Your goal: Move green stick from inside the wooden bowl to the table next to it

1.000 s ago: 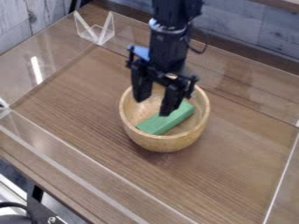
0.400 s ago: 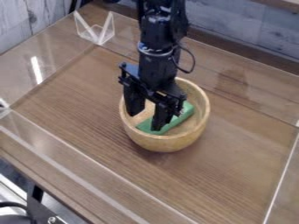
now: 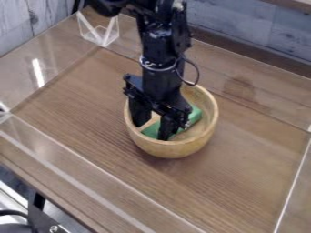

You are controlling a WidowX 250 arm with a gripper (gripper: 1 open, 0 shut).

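The wooden bowl [image 3: 185, 148] sits near the middle of the dark wood-grain table [image 3: 80, 102]. Inside it lies the green stick [image 3: 186, 117], slanting from lower left to upper right and partly hidden by my arm. My black gripper [image 3: 158, 126] points straight down into the bowl. Its fingers [image 3: 142, 116] are spread apart and reach down on either side of the stick's lower-left part. They are open and I cannot tell whether they touch the stick.
Clear acrylic walls [image 3: 49, 146] run around the table's edges. A small clear acrylic piece [image 3: 97, 30] stands at the back left. Bare tabletop lies to the left, right and front of the bowl.
The gripper has come down from just above the bowl's rim into the bowl and shifted slightly left. Its fingers keep the same spread. The stick and the bowl have not moved.
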